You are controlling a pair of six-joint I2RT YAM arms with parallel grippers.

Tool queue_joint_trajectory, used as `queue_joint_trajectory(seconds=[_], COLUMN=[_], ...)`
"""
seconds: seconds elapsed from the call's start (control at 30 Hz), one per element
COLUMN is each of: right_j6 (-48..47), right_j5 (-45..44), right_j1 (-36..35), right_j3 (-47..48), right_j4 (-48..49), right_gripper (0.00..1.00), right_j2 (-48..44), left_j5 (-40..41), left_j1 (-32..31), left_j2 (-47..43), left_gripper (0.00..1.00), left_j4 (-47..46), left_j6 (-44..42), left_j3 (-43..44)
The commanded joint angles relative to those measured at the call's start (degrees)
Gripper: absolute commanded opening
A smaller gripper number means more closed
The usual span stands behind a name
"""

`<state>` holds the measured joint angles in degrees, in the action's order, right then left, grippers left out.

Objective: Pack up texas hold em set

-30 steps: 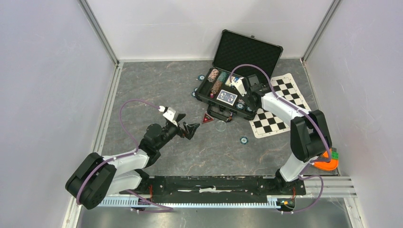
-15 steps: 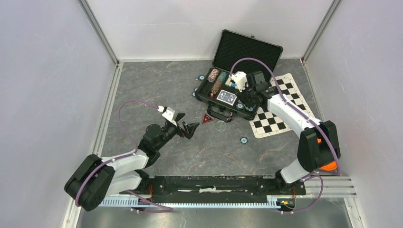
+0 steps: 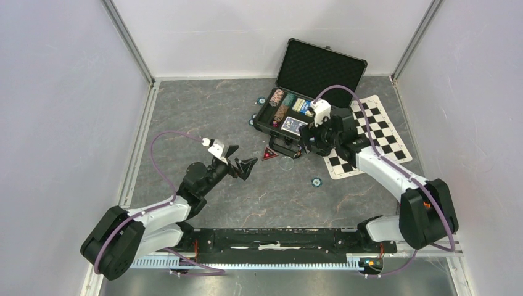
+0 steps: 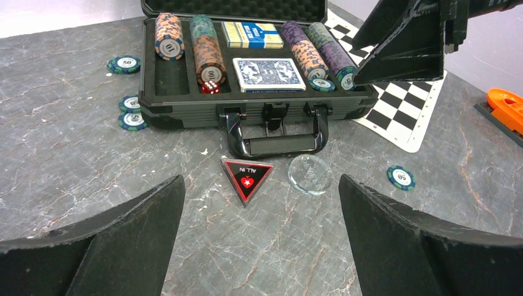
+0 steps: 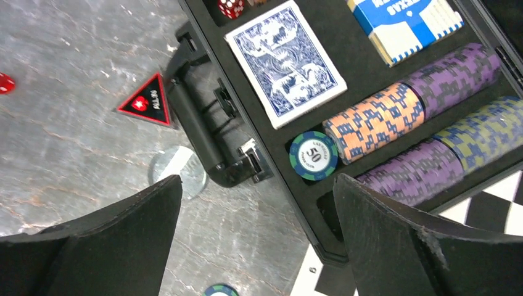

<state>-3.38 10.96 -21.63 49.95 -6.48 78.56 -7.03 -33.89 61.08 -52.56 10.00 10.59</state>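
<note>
Left gripper (image 3: pixel 240 159) is hovering low over the table (image 3: pixel 203 117), fingers wide apart and holding nothing. Just ahead, red triangular marker (image 4: pixel 247 177) and a clear disc (image 4: pixel 310 174) are lying by the handle (image 4: pixel 275 145) of the case (image 4: pixel 185 112), with one loose chip (image 4: pixel 401 177) sitting off to the right. Case is lying open mid-table, holding chip rows (image 4: pixel 208 55), card deck (image 4: pixel 268 74) and red dice (image 4: pixel 210 87). Right gripper (image 5: pixel 256 182) is hanging spread wide and empty over its near right corner, hiding some chips from above. Lid (image 3: pixel 321 65) is standing up behind. Orange object (image 4: pixel 506 106) is getting cut off at the frame edge.
</note>
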Motion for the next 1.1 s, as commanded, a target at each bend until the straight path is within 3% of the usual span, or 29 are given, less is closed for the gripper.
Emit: queue_joint_trajectory(seconds=[0.0,0.17,0.37,0.87,1.07], right_j6=[4.9,-0.5,-3.2,-7.7,-6.5], right_j5=[5.1,-3.2,-3.2,-9.8,-6.5], right_j1=[0.6,-0.5,-2.2,-3.4,-2.6], right_j3=[-2.0,6.0,5.5,16.8,18.7], right_j4=[10.0,-4.6,-4.9,-11.8,-13.6], right_gripper=[0.98,0.98,0.98,0.95,0.94], right_j2=[-0.8,6.2,8.3,19.3,22.6], left_j5=[1.5,2.0,2.3,2.3,2.2], left_j1=[-0.3,-0.3,-0.4,-0.3,-0.3], left_j2=[-1.2,-1.8,-1.8,-1.2,-1.0], left_gripper=[1.0,1.0,1.0,1.0,1.0], left_j4=[-1.5,-1.1,-0.8,-0.8,-0.8], left_j6=[-2.7,-2.9,-3.1,-3.4,-3.5], left_j3=[-0.7,-0.8,-0.8,-0.7,-0.6])
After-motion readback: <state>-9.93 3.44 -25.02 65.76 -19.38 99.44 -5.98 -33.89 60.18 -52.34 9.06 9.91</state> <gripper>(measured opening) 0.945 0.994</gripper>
